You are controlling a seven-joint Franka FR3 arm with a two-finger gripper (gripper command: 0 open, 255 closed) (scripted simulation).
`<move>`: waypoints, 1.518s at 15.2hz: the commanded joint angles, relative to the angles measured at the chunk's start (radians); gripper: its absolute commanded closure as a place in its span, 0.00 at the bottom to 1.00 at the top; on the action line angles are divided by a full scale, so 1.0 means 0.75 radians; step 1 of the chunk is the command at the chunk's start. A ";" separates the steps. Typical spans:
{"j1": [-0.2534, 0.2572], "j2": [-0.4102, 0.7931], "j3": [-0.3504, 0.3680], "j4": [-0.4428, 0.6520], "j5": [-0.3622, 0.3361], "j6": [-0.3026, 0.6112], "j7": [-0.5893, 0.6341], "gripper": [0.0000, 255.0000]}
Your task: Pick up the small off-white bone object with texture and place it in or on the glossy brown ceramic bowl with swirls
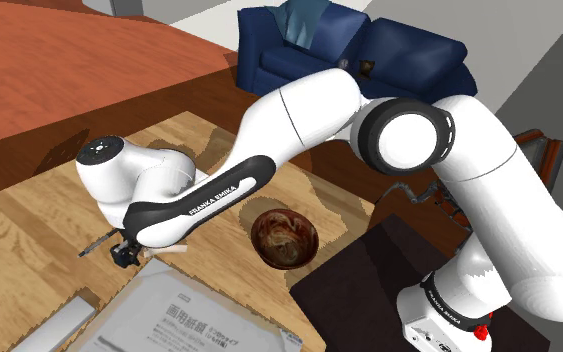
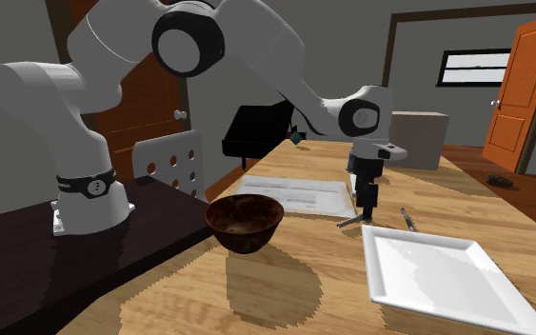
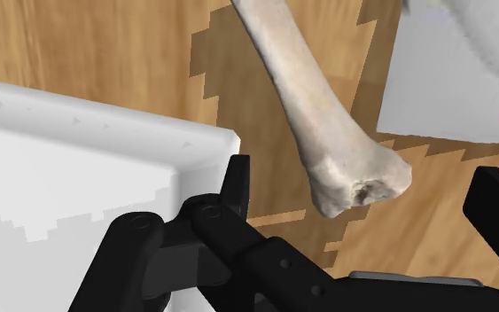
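The black two-finger gripper [image 3: 367,182] is open, low over the wooden table [image 3: 79,44]. The knobbed end of the off-white, rough-textured long bone [image 3: 327,124] lies between the fingers and touches neither. A white square tray [image 3: 70,151] lies just beside one finger. The glossy brown swirled ceramic bowl [image 1: 284,238] sits well behind the hand, toward the stand.

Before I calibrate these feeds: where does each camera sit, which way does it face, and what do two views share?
Shoulder view: beside and behind the stand, looking down over the table toward a blue sofa; the arm and gripper show.
Second exterior view: low at the table's edge, looking across past the bowl toward an orange door; arm, stand and gripper show.
Wrist view: on the hand, looking down at the bone between the open fingers.
Shared: both exterior views hold the bowl; second exterior and wrist views, the white plate.
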 commanded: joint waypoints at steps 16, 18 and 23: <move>0.002 0.012 -0.004 0.007 -0.003 0.006 -0.001 1.00; 0.002 0.012 -0.004 0.007 -0.003 0.006 -0.001 1.00; -0.013 -0.051 0.018 -0.016 0.016 -0.035 -0.010 1.00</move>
